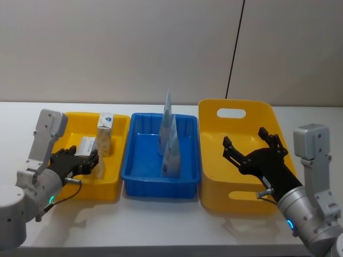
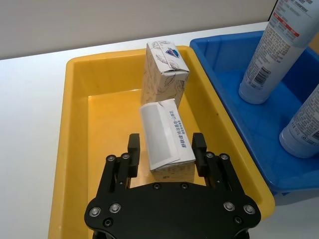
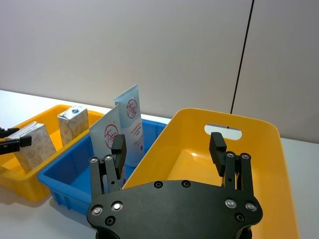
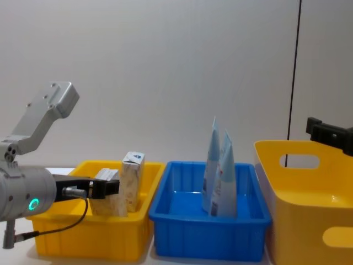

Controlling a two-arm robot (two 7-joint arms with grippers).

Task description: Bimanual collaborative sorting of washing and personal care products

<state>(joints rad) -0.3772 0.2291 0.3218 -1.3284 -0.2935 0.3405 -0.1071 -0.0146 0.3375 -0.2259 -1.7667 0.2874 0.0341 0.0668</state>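
My left gripper [image 1: 87,160] is low in the small yellow tray [image 1: 99,191], closing on a beige speckled pack [image 2: 164,134] that tilts between its fingers. A second beige pack [image 1: 105,133] with a blue mark on top stands upright just beyond it in the same tray. Two pale-blue squeeze tubes [image 1: 169,140] stand on their caps in the blue tray [image 1: 161,186]. My right gripper [image 1: 249,142] hovers open over the large yellow bin [image 1: 236,199], holding nothing.
The three containers sit side by side on a white table [image 1: 161,225], with a plain wall close behind. A black cable [image 1: 236,48] hangs down the wall behind the large bin, whose far wall has a handle slot [image 1: 231,113].
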